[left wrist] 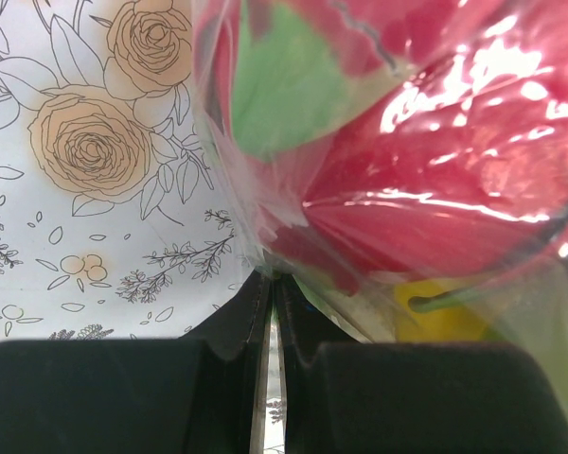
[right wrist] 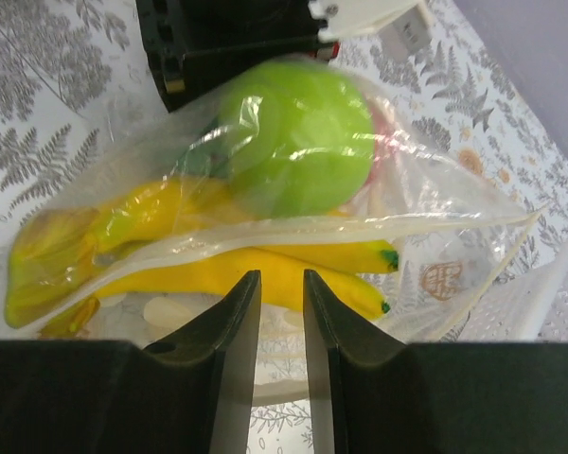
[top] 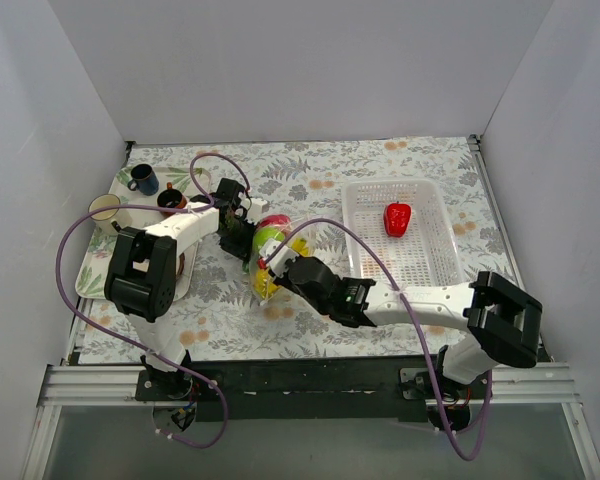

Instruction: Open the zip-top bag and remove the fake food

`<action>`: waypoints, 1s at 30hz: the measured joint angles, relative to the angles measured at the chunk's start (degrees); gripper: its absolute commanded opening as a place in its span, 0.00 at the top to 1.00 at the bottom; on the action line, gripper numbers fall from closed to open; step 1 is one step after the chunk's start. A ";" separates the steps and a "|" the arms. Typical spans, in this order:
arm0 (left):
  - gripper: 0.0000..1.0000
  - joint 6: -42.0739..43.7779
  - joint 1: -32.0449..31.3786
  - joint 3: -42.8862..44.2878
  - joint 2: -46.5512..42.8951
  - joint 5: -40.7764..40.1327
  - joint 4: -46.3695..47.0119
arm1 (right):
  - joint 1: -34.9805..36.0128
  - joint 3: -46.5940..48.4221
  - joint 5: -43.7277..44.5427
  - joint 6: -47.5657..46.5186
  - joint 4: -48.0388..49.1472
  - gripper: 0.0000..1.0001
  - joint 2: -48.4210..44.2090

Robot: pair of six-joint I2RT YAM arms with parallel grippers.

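From above, the zip-top bag [top: 280,240] sits mid-table [top: 310,170], caught between my two grippers, left of the white basket [top: 430,255]. Only this view shows me the red pepper [top: 397,218] lying in that basket, outside the bag, and the mugs [top: 143,180] at the far left.

The left wrist camera gives what the overhead cannot. The left gripper [left wrist: 272,279] has its jaws pressed almost together, with the bag's film nipped between the tips. Behind the plastic I see a pink-red fruit [left wrist: 435,208] and a small green piece [left wrist: 284,85].

The right wrist camera looks at the other side. A green apple [right wrist: 298,137] rests on top of a yellow banana [right wrist: 170,279], both inside the bag. The right gripper [right wrist: 277,274] has its jaws a narrow gap apart at the bag's edge. I cannot tell whether they grip the film.

The left arm is folded at the elbow, with its forearm running right to the bag's left side. The right arm lies low and stretched left across the near table, its wrist at the bag's near right side.
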 measured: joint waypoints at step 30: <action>1.00 -2.67 -0.02 19.34 -0.04 16.83 -14.82 | -1.84 -8.59 -9.38 5.38 10.78 0.03 6.56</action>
